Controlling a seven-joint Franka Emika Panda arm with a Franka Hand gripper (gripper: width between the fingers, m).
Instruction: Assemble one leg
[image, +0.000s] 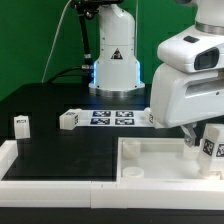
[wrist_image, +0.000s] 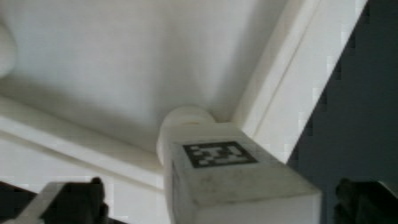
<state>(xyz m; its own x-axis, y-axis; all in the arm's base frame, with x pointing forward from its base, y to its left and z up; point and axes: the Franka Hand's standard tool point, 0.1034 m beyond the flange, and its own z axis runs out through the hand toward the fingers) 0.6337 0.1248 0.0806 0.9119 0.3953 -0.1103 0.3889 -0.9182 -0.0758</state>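
— White plastic: how many pieces?
— One panel. Three legs show clearly: first leg and second leg loose on the black table, third leg at the panel's corner, between the gripper's spread fingers.

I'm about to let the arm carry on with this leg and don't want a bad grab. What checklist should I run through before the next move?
1. Is the leg centred in the gripper? Ok, the wrist view shows it midway.
2. Are the fingers clamped on the leg? Not ok. Gaps show on both sides, so the jaws look open.
3. Is the leg at the white panel? Ok, it stands by the panel's rim.
4. Is the leg seated in a socket? Cannot tell, because its base is hidden.
5. Are the other loose legs out of the way? Ok, they lie off toward the exterior view's left.
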